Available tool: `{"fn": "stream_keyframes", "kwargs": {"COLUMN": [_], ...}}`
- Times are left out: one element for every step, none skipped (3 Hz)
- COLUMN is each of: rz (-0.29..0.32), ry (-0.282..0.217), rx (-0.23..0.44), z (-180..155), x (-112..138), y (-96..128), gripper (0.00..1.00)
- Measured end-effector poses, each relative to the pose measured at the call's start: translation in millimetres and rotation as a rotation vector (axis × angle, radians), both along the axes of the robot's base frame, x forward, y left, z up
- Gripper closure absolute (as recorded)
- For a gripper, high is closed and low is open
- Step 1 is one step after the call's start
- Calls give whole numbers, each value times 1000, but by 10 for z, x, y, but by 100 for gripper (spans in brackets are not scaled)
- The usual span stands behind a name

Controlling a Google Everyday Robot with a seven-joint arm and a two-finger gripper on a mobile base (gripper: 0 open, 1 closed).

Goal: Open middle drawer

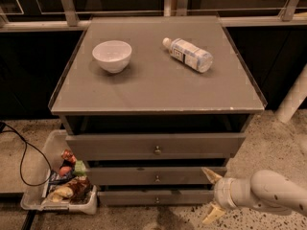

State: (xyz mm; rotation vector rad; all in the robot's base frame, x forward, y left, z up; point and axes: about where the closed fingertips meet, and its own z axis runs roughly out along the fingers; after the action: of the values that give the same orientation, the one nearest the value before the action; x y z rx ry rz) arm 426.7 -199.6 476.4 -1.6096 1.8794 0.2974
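The grey cabinet has three drawer fronts stacked under its top. The middle drawer (124, 176) is the mid-sized grey front, with a small brass knob (157, 178) at its centre, and it looks closed. The taller top drawer (120, 146) is above it and the thin bottom drawer (124, 197) below it. My gripper (210, 194) is open and empty at the lower right of the cabinet. Its cream fingertips (209, 174) point left, level with the right ends of the middle and bottom drawers and well to the right of the knob.
A white bowl (112, 55) and a lying plastic bottle (188, 54) rest on the cabinet top (158, 87). A clear bin of snack packets (62, 181) stands on the floor at the left, beside a black cable (21, 157). A white post (295, 99) stands at the right.
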Motion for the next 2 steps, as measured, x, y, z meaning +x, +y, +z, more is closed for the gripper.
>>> {"fn": "stream_keyframes", "kwargs": {"rz": [13, 32], "ry": [-12, -24], "rx": [22, 33], "z": [-72, -106], "x": [191, 403], "y": [52, 140], "gripper": [0, 0]}}
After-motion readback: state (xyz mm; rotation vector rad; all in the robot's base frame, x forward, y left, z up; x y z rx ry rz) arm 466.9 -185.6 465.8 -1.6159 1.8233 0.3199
